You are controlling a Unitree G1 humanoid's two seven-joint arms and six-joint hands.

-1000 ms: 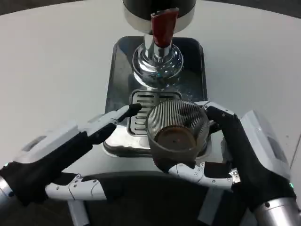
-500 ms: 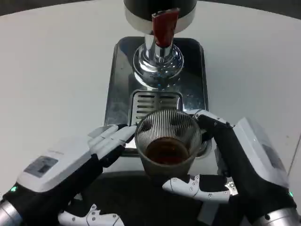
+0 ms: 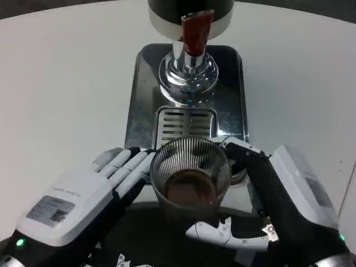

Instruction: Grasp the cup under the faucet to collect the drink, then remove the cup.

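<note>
**A:** What is closest to you, low in the frame?

**B:** Your two hands, either side of the cup (image 3: 190,181) at lower centre. Your right hand (image 3: 272,203) wraps it: fingertips (image 3: 236,147) curl round its far right rim and a thumb crosses beneath it, so it grips the cup. Your left hand (image 3: 83,200) lies flat at lower left, fingers pressed together and straight, tips just beside the cup's left wall; you cannot tell whether they touch.

**A:** How far along are you?

**B:** The cup holds brown drink, so collecting looks done. It sits at the near edge of the drip tray (image 3: 144,78), clear of the faucet (image 3: 189,67). Carrying it fully away is left.

**A:** Materials?

**B:** The cup is round, clear, finely ribbed glass. The tray is shiny rectangular metal with a slotted grate (image 3: 183,125). Farther up, the faucet is rounded chrome with a red lever (image 3: 194,30), on a white table (image 3: 61,72).
</note>
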